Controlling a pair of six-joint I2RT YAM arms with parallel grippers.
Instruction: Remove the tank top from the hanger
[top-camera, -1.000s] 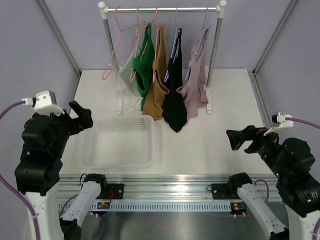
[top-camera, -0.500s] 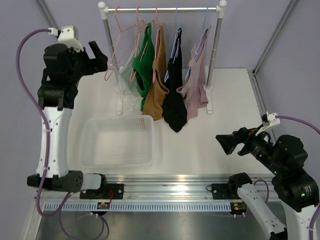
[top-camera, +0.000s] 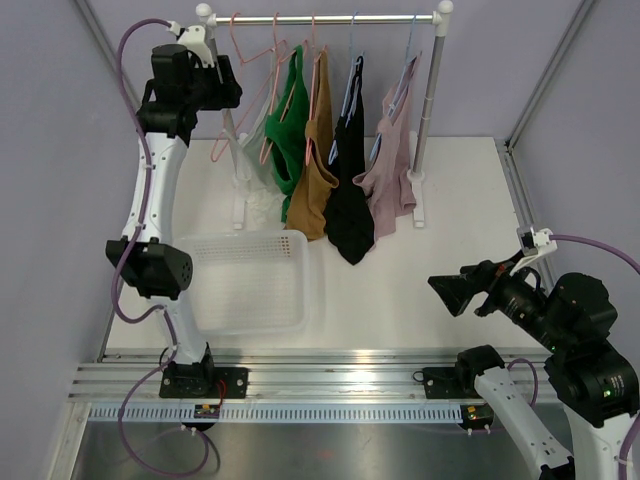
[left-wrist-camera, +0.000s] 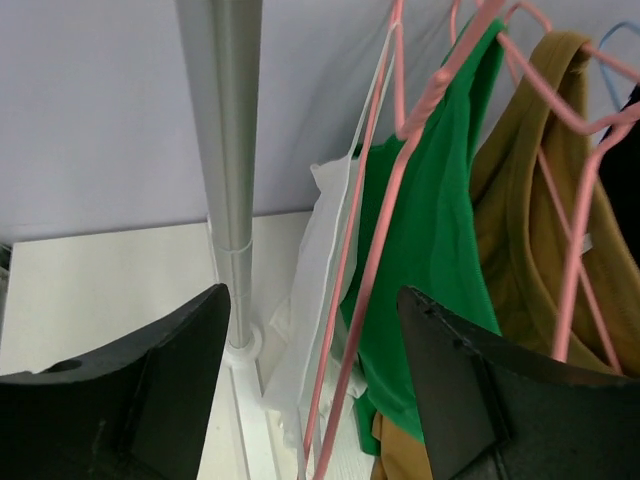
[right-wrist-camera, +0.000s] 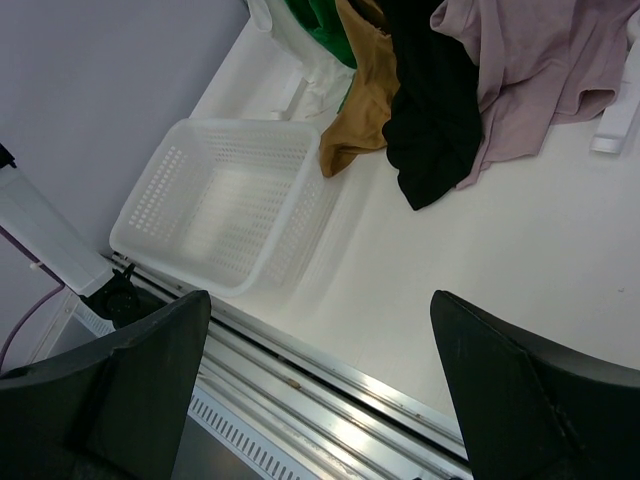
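Reaching looks like the step in hand: the left gripper (left-wrist-camera: 312, 300), jaws apart and empty, hovers by the left end of the rail (top-camera: 330, 18); the white tank top (left-wrist-camera: 320, 250) hangs under that end on its pink hanger (left-wrist-camera: 356, 200); next, probably, pinch a strap and slip it off; the right gripper (right-wrist-camera: 315, 305), spread wide and empty, sits well away from the rail.
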